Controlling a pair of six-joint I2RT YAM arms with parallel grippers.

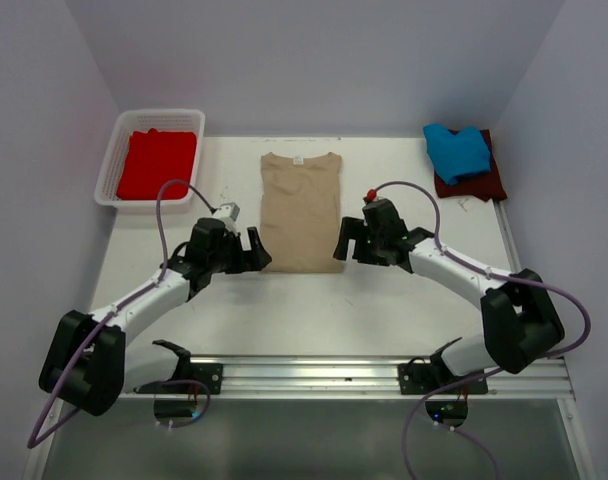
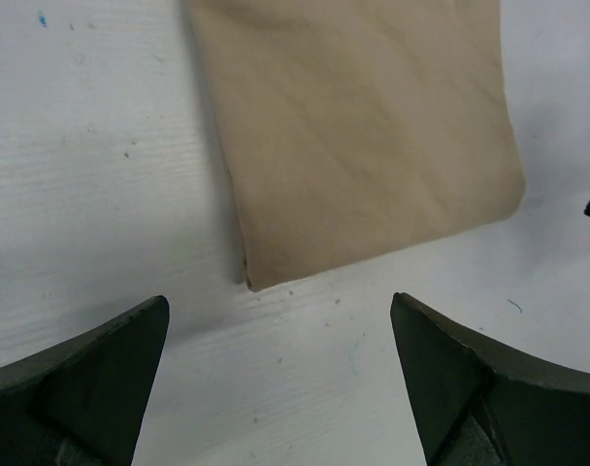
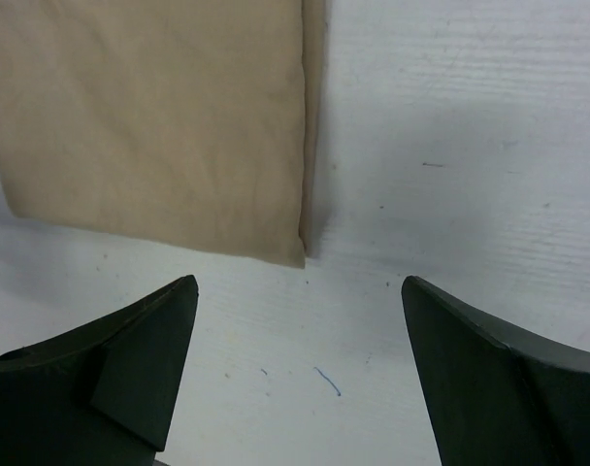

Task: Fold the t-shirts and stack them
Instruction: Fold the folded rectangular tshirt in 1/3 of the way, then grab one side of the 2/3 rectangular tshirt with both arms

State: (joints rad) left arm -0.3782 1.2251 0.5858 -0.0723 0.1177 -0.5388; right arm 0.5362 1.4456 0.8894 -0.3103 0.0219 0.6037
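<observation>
One tan t-shirt (image 1: 300, 212) folded narrow, flat, smooth, left end effector (image 1: 256, 250) spread, right end effector (image 1: 342, 243) spread

maroon t-shirt (image 1: 492, 186) mostly buried under blue t-shirt (image 1: 456, 150), tan t-shirt (image 2: 363, 136) cropped by the top edge in both wrist views, left gripper (image 2: 280, 301) and right gripper (image 3: 300, 282) fingers cut off at the bottom, collar label (image 1: 297, 159) unreadable.

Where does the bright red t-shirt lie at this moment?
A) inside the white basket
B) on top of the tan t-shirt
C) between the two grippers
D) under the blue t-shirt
A: the top view shows the red t-shirt lying inside the white basket at the far left, apart from the other shirts.
</observation>
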